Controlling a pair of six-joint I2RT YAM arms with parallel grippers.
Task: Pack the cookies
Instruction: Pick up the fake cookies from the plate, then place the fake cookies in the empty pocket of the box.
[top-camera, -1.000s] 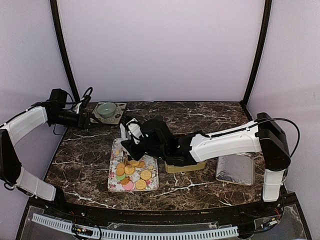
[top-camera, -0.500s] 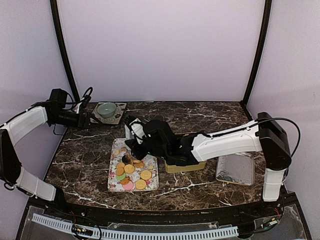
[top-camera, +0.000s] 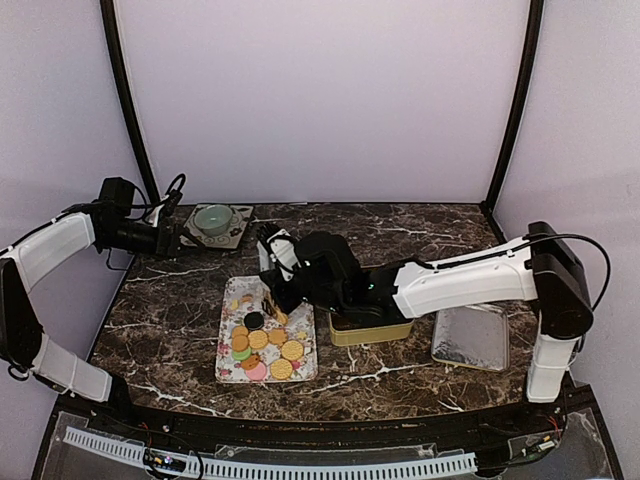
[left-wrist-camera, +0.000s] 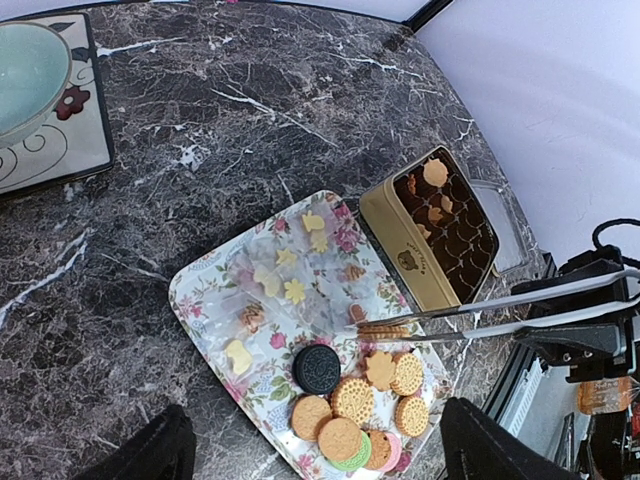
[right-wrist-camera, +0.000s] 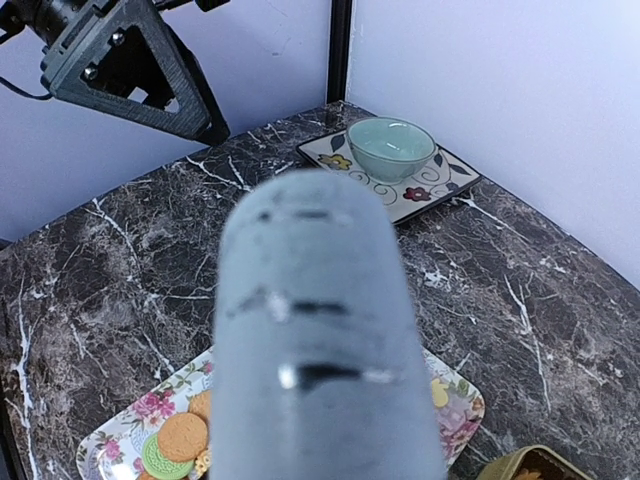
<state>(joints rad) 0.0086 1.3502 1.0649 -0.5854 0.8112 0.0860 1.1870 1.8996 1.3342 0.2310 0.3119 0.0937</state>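
Observation:
The cookies (top-camera: 262, 345) lie at the near end of a flower-patterned tray (top-camera: 232, 298): golden rounds, one black, one green, one pink. They also show in the left wrist view (left-wrist-camera: 360, 415). My right gripper (top-camera: 285, 262) is shut on metal tongs (left-wrist-camera: 520, 305). The tongs pinch one golden cookie (left-wrist-camera: 385, 328) on edge just above the tray's middle. The blurred tongs (right-wrist-camera: 320, 330) fill the right wrist view. My left gripper (top-camera: 175, 240) hangs open and empty over the table's far left, its fingers (left-wrist-camera: 140, 455) wide apart.
A gold tin (top-camera: 372, 330) with brown paper cups and a few cookies stands right of the tray; it also shows in the left wrist view (left-wrist-camera: 398, 228). Its lid (top-camera: 472, 338) lies at the right. A green bowl (top-camera: 214, 217) sits on a patterned plate at the back left.
My right arm has drawn back to the right and risen, with a golden cookie in the tongs. A black cookie on the tray is now uncovered. The left arm has not moved.

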